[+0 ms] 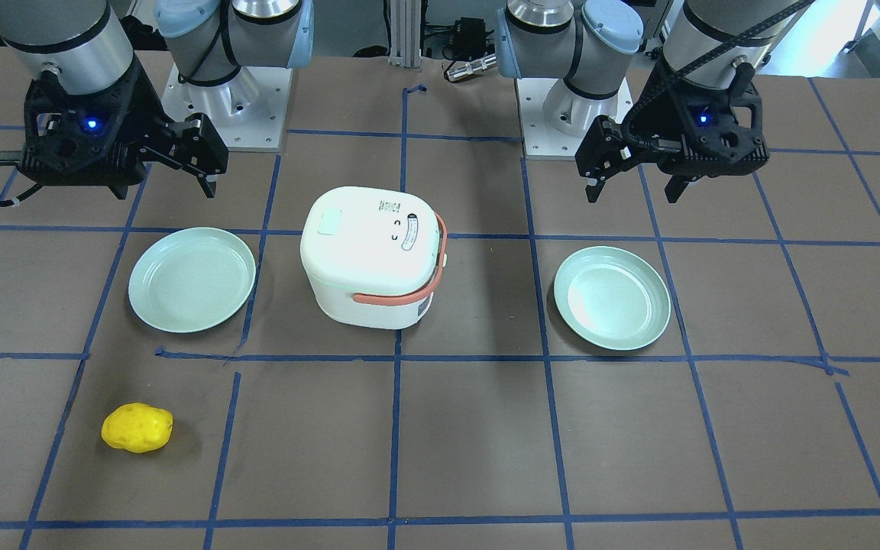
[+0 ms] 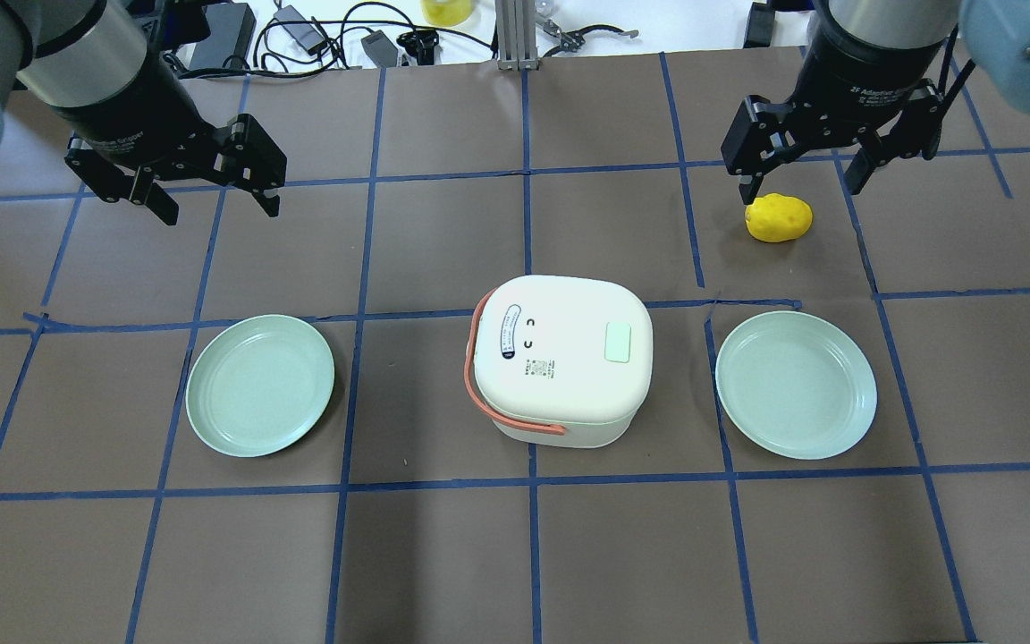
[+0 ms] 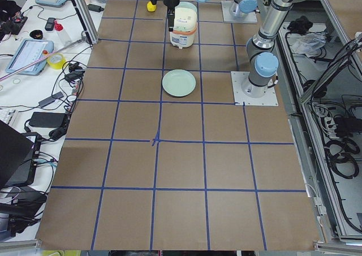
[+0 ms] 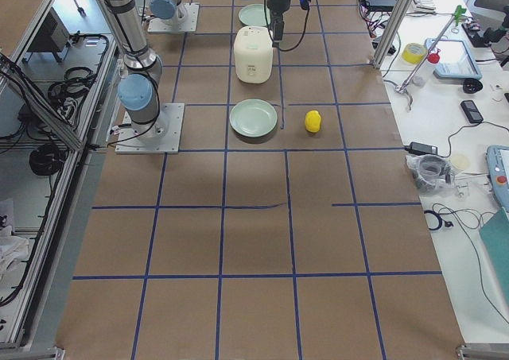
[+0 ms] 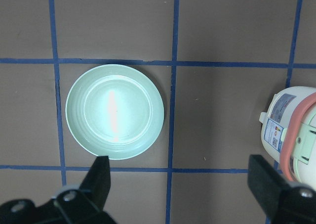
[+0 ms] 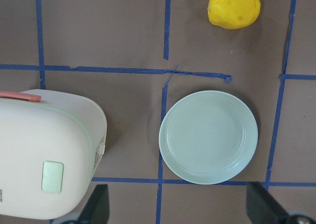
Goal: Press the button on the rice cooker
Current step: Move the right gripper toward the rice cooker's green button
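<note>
A white rice cooker (image 2: 560, 367) stands upright in the middle of the brown, blue-taped table (image 2: 515, 555), lid closed, with its salmon handle (image 2: 479, 394) folded down around the side that faces the robot's left. The pale green button (image 2: 618, 343) sits on the lid top, towards the robot's right, and nothing is touching it. The cooker is between two mint-green plates, apart from both: the left plate (image 2: 260, 385) and the right plate (image 2: 797, 385). A yellow toy potato (image 2: 779, 217) lies on the table beyond the right plate, on the side away from the robot. The left gripper (image 2: 215, 207) hangs high over the left plate's area with its fingers spread wide and nothing between them. The right gripper (image 2: 801, 186) hangs likewise over the right side, its fingers parted and holding nothing, well clear of the cooker.
</note>
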Controlling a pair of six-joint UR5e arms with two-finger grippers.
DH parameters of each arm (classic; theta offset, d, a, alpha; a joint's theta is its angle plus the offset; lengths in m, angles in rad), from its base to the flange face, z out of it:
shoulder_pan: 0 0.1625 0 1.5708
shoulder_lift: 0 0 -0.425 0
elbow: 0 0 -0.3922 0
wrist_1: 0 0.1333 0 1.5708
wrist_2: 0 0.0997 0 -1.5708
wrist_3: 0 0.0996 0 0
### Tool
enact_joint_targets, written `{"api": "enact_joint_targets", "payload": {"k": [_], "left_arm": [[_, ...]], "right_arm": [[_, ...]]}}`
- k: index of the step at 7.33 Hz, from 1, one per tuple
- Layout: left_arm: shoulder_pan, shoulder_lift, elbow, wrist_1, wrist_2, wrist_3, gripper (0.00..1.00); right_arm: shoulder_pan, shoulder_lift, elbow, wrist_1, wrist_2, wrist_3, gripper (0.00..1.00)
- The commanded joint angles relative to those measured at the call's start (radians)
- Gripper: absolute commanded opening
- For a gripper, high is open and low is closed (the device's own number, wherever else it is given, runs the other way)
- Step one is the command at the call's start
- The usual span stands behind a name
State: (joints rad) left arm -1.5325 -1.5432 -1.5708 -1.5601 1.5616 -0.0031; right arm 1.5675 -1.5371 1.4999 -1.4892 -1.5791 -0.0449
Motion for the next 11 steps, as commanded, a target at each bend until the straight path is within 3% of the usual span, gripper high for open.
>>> {"api": "enact_joint_targets", "payload": {"k": [1, 2, 3, 5, 9, 11], "left_arm": [[0.0, 0.0, 0.0, 0.0, 0.0, 0.0, 1.0], [0.0, 0.0, 0.0, 0.0, 0.0, 0.0, 1.0], [0.0, 0.0, 0.0, 0.0, 0.0, 0.0, 1.0], [0.0, 0.0, 0.0, 0.0, 0.0, 0.0, 1.0], [0.0, 0.0, 0.0, 0.0, 0.0, -0.001, 1.0], [0.0, 0.0, 0.0, 0.0, 0.0, 0.0, 1.0]], "right_arm": [[0.005, 0.0, 0.003, 0.009, 0.014, 0.048, 0.23], [0.012, 0.0, 0.005, 0.013, 0.033, 0.059, 0.0], [0.023, 0.003, 0.006, 0.01, 0.081, 0.062, 0.0], [0.087, 0.018, 0.046, -0.011, 0.084, 0.217, 0.0], [0.216, 0.055, 0.15, -0.234, 0.085, 0.408, 0.0], [0.232, 0.057, 0.203, -0.267, 0.09, 0.435, 0.0]]}}
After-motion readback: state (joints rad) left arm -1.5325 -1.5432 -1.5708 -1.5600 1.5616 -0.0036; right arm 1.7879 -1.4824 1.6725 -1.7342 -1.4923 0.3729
